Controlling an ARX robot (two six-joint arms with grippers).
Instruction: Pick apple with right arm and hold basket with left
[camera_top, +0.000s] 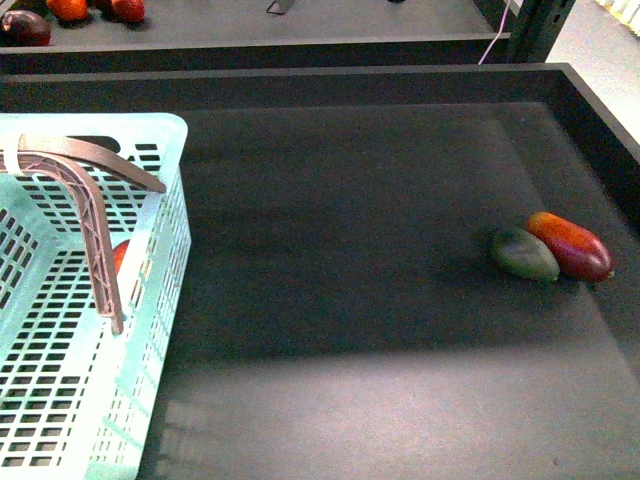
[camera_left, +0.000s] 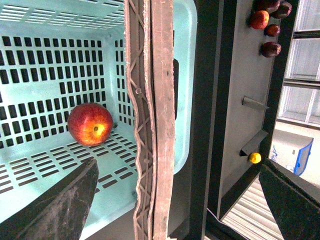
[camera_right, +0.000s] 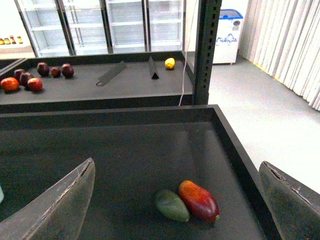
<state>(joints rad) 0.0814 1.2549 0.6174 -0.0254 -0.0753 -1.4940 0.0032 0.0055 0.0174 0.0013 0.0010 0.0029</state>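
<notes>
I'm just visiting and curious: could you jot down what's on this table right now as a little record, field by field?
basket: mint-green slotted basket at the table's left, ribbed handle up
apple: red apple lying on the basket floor
other fruit: red-orange mango touching a dark green fruit, at the table's right
left gripper: open, fingers either side of the handle
right gripper: open, empty, above the table

On the dark counter (camera_top: 330, 300), a dark green oval fruit (camera_top: 523, 254) lies touching a red-orange mango (camera_top: 571, 245) at the right. On the far counter (camera_right: 90, 85) sit what seem to be reddish fruits (camera_right: 30, 80) and a small yellow fruit (camera_right: 170, 63).
</notes>
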